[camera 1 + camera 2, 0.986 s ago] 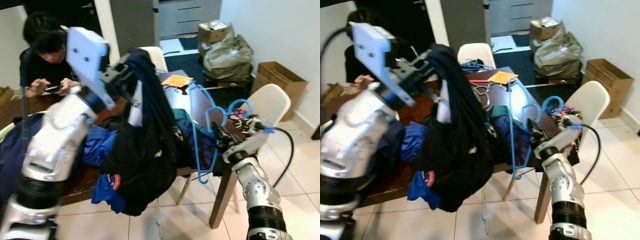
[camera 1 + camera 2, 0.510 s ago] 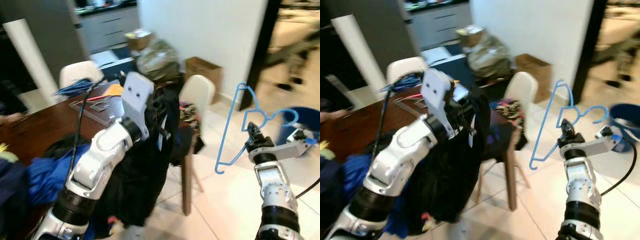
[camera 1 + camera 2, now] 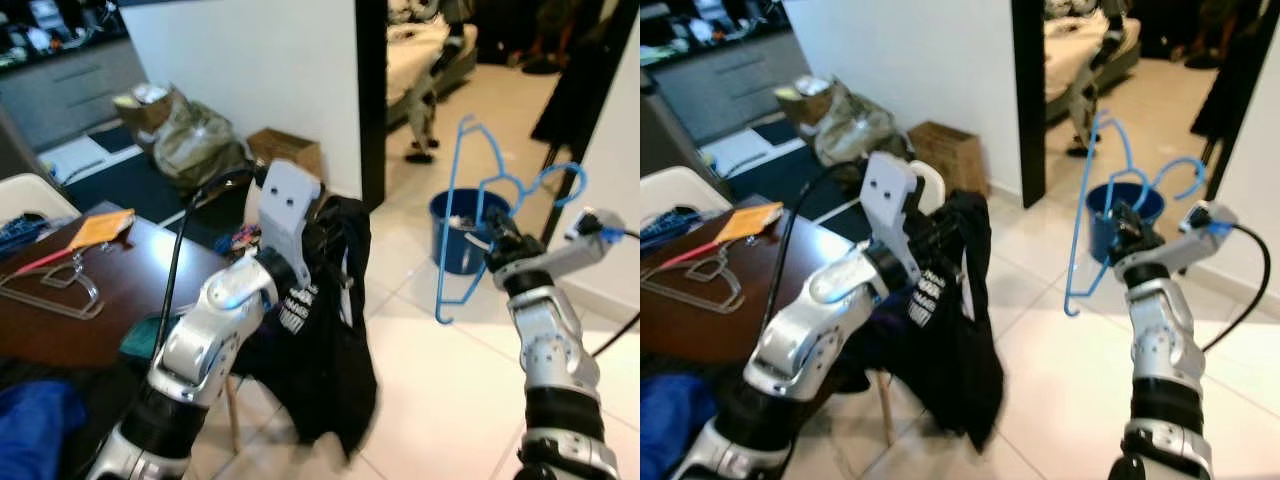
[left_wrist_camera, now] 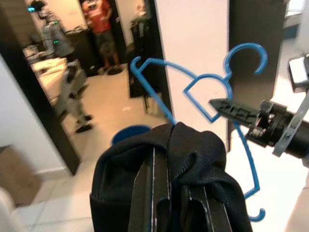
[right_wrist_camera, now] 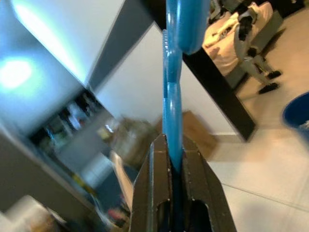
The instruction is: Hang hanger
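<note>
Best to keep both loads high and steady in transit, hook of the blue hanger (image 3: 478, 215) upward and clear of the doorway frame (image 3: 372, 100), with no rail or rod in sight yet to aim for. Right gripper (image 3: 497, 243) clamped narrowly on the hanger near its neck, holding it upright in the air above the tiled floor (image 3: 430, 390). Left gripper (image 4: 166, 193) closed into the black garment (image 3: 325, 330), draped and hanging beside the table (image 3: 60, 335).

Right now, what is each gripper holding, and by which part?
The right gripper is shut on the blue hanger, pinching its frame just below the hook. The left gripper holds a black garment, bunched over its fingers.
</note>
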Motion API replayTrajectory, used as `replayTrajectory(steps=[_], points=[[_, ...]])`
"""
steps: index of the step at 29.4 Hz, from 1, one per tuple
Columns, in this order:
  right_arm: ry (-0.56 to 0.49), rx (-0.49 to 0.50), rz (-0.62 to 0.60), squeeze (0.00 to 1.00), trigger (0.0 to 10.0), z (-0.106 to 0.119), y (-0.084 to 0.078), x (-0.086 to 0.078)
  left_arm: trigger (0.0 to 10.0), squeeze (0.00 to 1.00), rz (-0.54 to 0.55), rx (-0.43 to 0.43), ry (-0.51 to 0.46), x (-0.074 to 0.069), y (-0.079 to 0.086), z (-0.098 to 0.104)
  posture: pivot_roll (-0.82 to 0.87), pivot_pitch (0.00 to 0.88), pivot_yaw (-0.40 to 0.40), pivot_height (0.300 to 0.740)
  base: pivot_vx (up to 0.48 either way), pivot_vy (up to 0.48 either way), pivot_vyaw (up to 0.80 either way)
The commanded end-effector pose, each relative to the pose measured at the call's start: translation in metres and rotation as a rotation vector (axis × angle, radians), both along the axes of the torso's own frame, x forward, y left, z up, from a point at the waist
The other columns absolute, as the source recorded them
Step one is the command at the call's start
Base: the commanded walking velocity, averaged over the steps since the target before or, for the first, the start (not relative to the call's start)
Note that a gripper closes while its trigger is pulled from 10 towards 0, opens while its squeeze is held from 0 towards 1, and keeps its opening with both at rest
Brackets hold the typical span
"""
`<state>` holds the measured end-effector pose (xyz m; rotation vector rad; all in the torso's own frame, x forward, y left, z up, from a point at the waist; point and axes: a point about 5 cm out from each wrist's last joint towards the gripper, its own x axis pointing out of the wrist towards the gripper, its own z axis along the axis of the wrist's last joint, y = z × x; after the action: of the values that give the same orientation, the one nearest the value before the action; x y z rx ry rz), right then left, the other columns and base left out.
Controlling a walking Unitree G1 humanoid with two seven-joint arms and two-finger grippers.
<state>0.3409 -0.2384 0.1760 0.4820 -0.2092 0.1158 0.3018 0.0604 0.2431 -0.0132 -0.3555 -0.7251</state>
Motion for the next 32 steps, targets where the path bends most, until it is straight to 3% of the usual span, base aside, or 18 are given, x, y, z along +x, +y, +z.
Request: replayTrajectory(steps=[1, 4, 8, 14, 16, 20, 21, 25, 29, 32], points=[[0.0, -0.118, 0.057, 0.0, 10.0, 0.0, 0.015, 0.0, 10.0, 0.0, 0.018, -0.012, 0.002, 0.002, 0.0, -0.002, -0.09, 0.0, 0.082, 0.731, 0.0, -0.469, -0.8], [0.005, -0.215, 0.121, 0.0, 10.0, -0.003, 0.03, 0.0, 10.0, 0.0, 0.026, -0.031, 0.002, 0.002, -0.002, -0.002, -0.09, 0.0, 0.073, 0.731, 0.0, -0.469, -0.8], [0.01, -0.271, 0.179, 0.0, 10.0, -0.004, 0.042, 0.001, 10.0, 0.0, 0.046, -0.05, 0.014, 0.005, -0.001, -0.005, -0.09, 0.0, 0.041, 0.731, 0.0, -0.469, -0.8], [0.022, -0.352, 0.242, 0.0, 10.0, -0.005, 0.053, 0.004, 10.0, 0.0, 0.086, -0.068, 0.041, 0.009, 0.004, -0.014, -0.09, 0.0, 0.021, 0.731, 0.0, -0.467, -0.8], [0.044, -0.438, 0.261, 0.0, 10.0, -0.008, 0.056, 0.004, 10.0, 0.0, 0.119, -0.067, 0.061, 0.013, 0.007, -0.021, -0.09, 0.0, -0.005, 0.731, 0.0, -0.221, -0.8], [0.082, -0.555, 0.276, 0.0, 10.0, -0.013, 0.057, 0.005, 10.0, 0.0, 0.164, -0.062, 0.095, 0.018, 0.014, -0.029, -0.09, 0.0, -0.018, 0.731, 0.0, 0.0, -0.8], [0.099, -0.63, 0.281, 0.0, 10.0, -0.015, 0.055, 0.006, 10.0, 0.0, 0.196, -0.047, 0.108, 0.02, 0.02, -0.035, -0.09, 0.0, -0.025, 0.731, 0.0, 0.0, -0.8], [0.105, -0.666, 0.284, 0.0, 10.0, -0.015, 0.053, 0.007, 10.0, 0.0, 0.226, 0.0, 0.115, 0.022, 0.026, -0.042, -0.09, 0.0, -0.027, 0.731, 0.0, 0.0, -0.8], [0.137, -0.753, 0.288, 0.0, 10.0, -0.019, 0.046, 0.005, 10.0, 0.0, 0.344, 0.069, 0.19, 0.028, 0.053, -0.072, -0.1, 0.0, -0.032, 0.731, 0.0, 0.0, -0.8], [0.16, -0.797, 0.292, 0.0, 10.0, -0.025, 0.043, 0.002, 10.0, 0.0, 0.401, 0.095, 0.227, 0.028, 0.063, -0.087, -0.11, 0.0, -0.039, 0.731, 0.0, 0.0, -0.8]])
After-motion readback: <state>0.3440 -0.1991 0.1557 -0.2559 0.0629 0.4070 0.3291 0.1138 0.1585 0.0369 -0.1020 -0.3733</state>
